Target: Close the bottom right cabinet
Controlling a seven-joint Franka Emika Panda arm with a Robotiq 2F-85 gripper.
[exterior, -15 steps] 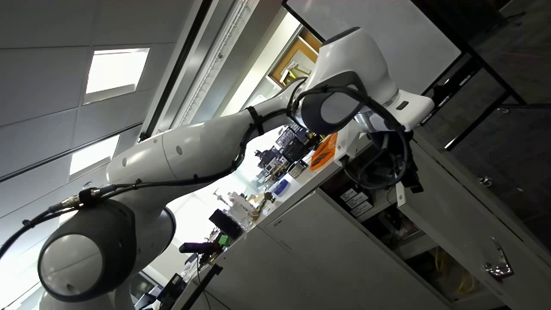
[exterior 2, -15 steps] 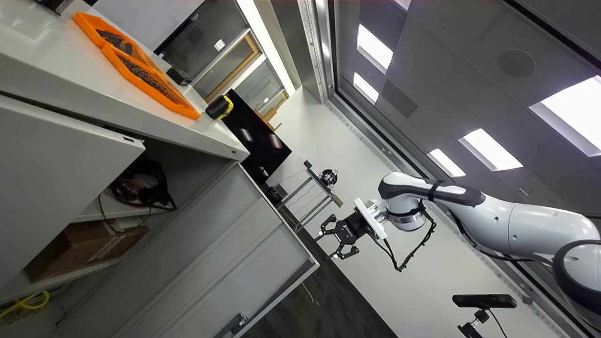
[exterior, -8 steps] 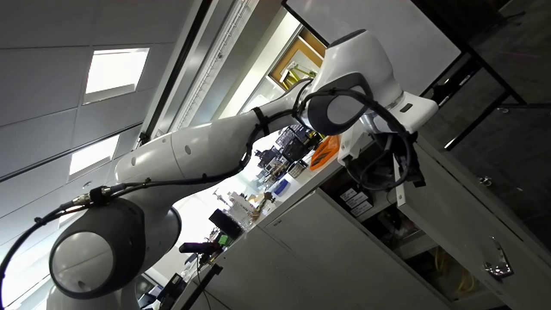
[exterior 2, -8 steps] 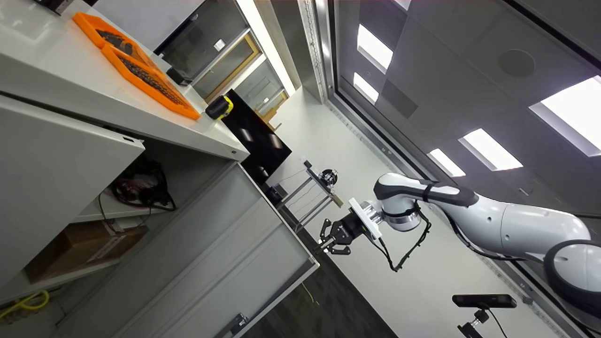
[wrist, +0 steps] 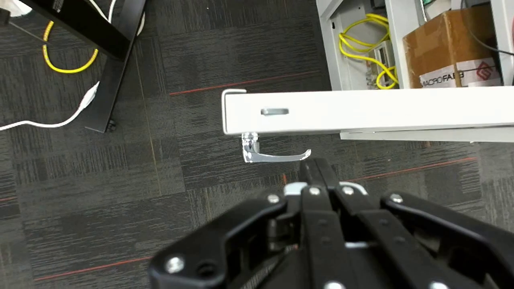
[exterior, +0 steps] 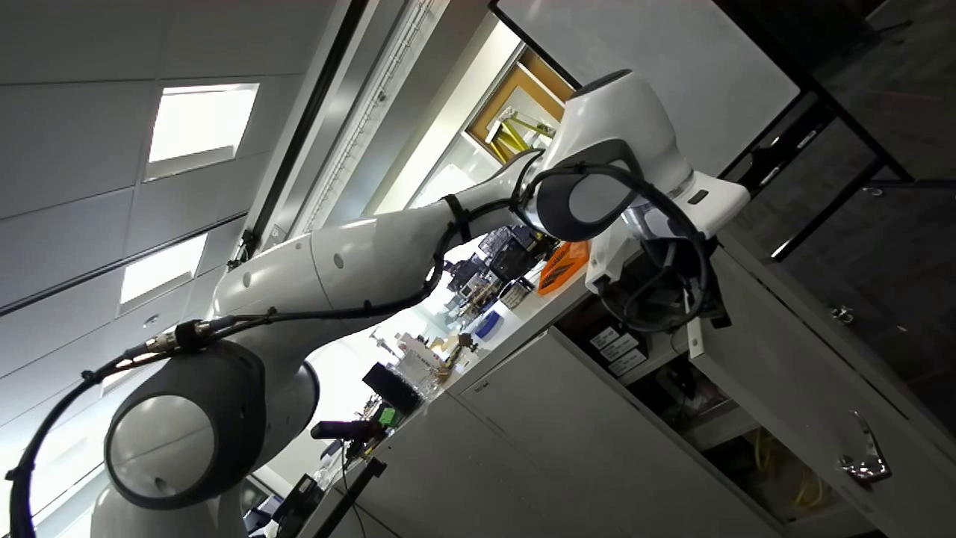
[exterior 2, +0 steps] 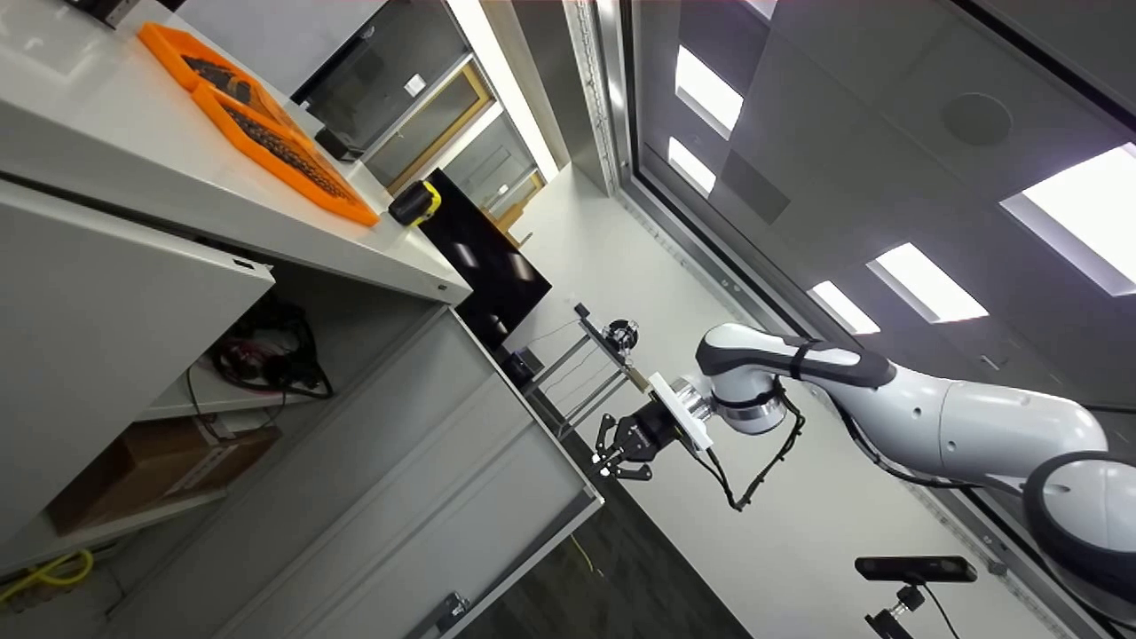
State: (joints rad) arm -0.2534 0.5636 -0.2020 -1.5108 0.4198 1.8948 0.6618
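Note:
The bottom right cabinet stands with its grey door (exterior: pixel 806 366) swung out, and shelves show inside. An exterior view gives the door's inner face (exterior 2: pixel 470 461); in the wrist view its white top edge (wrist: pixel 361 111) runs across the picture. A silver handle (wrist: pixel 277 157) sticks out from the outer face, also seen as the handle (exterior: pixel 866 459) in an exterior view. My gripper (wrist: pixel 319 162) is shut with nothing between its fingers, higher than the door and on its handle side. In an exterior view the gripper (exterior 2: pixel 603 469) appears near the free top corner; contact cannot be told.
A neighbouring grey door (exterior 2: pixel 106 355) covers the compartment beside it. On the counter lie an orange case (exterior 2: pixel 266 142) and a black-yellow tool (exterior 2: pixel 414 203). A cardboard box (wrist: pixel 445 44) sits inside the cabinet. A dark stand leg (wrist: pixel 116 72) and cables are on the floor.
The gripper's fingers have come together from wide apart. The arm has shifted slightly, carrying the gripper a little closer to the door's free corner. The door has not moved.

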